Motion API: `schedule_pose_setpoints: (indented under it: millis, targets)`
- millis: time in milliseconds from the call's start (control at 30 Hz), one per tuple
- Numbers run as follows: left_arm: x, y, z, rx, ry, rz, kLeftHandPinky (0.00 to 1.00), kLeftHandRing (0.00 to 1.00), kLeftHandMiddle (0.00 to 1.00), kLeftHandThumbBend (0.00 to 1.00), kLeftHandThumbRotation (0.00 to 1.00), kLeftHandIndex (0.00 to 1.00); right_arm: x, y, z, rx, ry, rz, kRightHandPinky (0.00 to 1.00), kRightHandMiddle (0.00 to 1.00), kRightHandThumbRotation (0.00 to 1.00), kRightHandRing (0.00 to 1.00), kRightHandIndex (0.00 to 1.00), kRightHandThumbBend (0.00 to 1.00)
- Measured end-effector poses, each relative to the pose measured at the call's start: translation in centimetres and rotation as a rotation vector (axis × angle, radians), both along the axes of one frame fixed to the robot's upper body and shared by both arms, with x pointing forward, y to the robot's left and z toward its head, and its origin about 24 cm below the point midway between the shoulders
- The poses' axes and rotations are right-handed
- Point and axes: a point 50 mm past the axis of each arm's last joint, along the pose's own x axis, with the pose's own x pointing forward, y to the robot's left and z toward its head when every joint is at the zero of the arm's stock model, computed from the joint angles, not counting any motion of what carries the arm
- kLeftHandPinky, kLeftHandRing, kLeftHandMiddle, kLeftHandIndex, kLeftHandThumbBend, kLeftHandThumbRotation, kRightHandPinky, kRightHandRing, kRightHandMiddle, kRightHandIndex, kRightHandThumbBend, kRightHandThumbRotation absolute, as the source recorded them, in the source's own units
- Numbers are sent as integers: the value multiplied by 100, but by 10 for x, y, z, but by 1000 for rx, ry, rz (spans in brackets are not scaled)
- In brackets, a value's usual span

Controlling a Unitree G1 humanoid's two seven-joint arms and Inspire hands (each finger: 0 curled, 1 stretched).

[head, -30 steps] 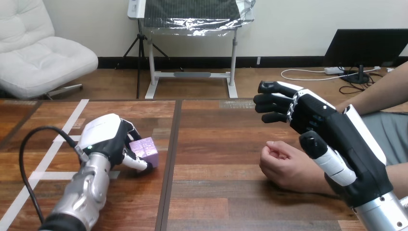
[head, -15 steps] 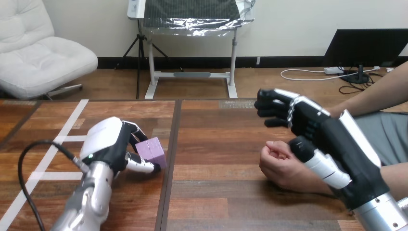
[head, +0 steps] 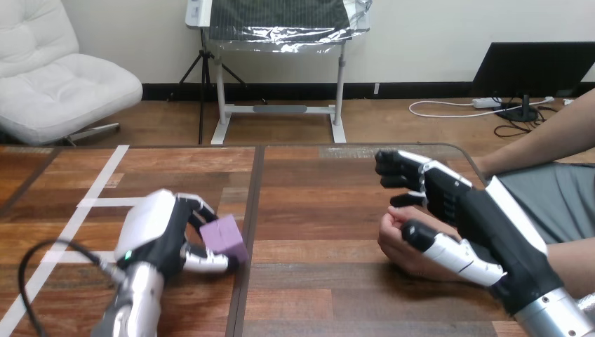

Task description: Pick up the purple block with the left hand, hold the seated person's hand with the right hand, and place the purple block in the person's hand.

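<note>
The left hand (head: 156, 235) has the purple block (head: 226, 236) and it is on the move. A second ago the block sat flat on the table (head: 316, 281) under that hand. Now it is tipped up on a corner, and it has travelled nearer and a touch to the right. The hand's fingers (head: 200, 207) are curled against the block's far left side. Its thumb (head: 207, 263) hooks in under the near side, so the block is pinched between them. Whether the low corner is clear of the wood I cannot tell. The block sits just left of the dark seam (head: 251, 210) that runs down the table. The white tape lines (head: 91, 202) lie further off to the left.

Over on the right, the right hand (head: 466, 210) has dropped lower since a second ago. It has closed in on the person's hand (head: 401, 246), which rests on the table as a loose fist in the same spot as before. The robot's fingers (head: 394, 167) are loosely bent and close together, out past the far side of the fist and not wrapped round it. The thumb (head: 449, 253) is stretched out wide and now crosses the near side of the person's hand, where earlier it hung clear above. I cannot tell whether it actually touches. The block and the person's hand are well apart, with bare table between them.
</note>
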Motion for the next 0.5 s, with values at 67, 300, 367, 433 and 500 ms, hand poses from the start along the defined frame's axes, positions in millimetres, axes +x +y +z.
schedule_pose_setpoints:
  millis: [67, 300, 367, 433, 500]
  targets:
    - [-5, 0, -1, -8, 4, 1, 20, 27, 38, 65, 0, 47, 0, -1, -2, -9, 10, -3, 78, 87, 75, 85, 87, 87]
    - [-23, 0, -3, -46, 5, 11, 25, 32, 41, 64, 0, 46, 1, -6, -11, -51, 53, -14, 78, 88, 75, 85, 88, 88]
    - [-27, 1, -3, -56, 2, 14, 25, 33, 41, 65, 0, 46, 1, -8, -13, -66, 63, -15, 78, 88, 75, 85, 88, 89]
    - [-32, 2, -3, -68, 0, 19, 26, 33, 41, 65, 0, 45, 1, -9, -15, -79, 74, -18, 78, 89, 76, 86, 88, 89]
    - [-38, 2, -3, -80, -1, 25, 26, 33, 40, 65, 0, 45, 1, -11, -17, -93, 85, -20, 78, 89, 76, 86, 89, 90]
